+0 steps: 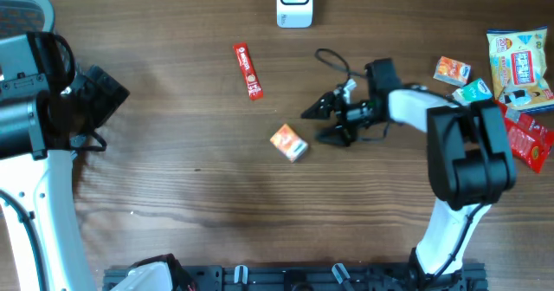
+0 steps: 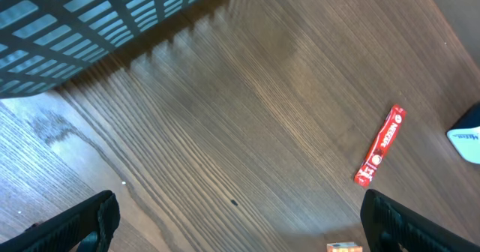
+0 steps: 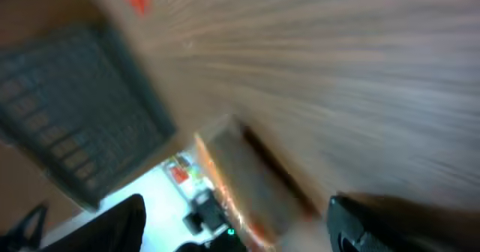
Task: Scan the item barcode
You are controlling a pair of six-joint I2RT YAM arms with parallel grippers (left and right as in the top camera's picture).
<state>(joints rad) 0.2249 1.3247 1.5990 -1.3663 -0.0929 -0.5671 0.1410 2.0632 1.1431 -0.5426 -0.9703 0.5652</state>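
The item, a small orange and white box (image 1: 289, 142), lies tilted on the wooden table near the middle. My right gripper (image 1: 317, 125) is just right of it, lying low and pointing left, jaws spread and not clamped on it. The blurred right wrist view shows the box (image 3: 251, 183) between the two dark fingers (image 3: 112, 223) with gaps on both sides. A white scanner (image 1: 294, 2) stands at the table's far edge. My left gripper (image 2: 240, 229) hangs open over bare wood at the far left, with the box's corner (image 2: 343, 246) at the lower edge.
A red wrapped bar (image 1: 248, 70) lies left of the scanner, also seen as the red bar (image 2: 380, 145). Several snack packets (image 1: 518, 67) are piled at the right edge. A mesh basket (image 2: 75, 27) is at the far left. A black cable (image 1: 333, 61) loops behind the right wrist.
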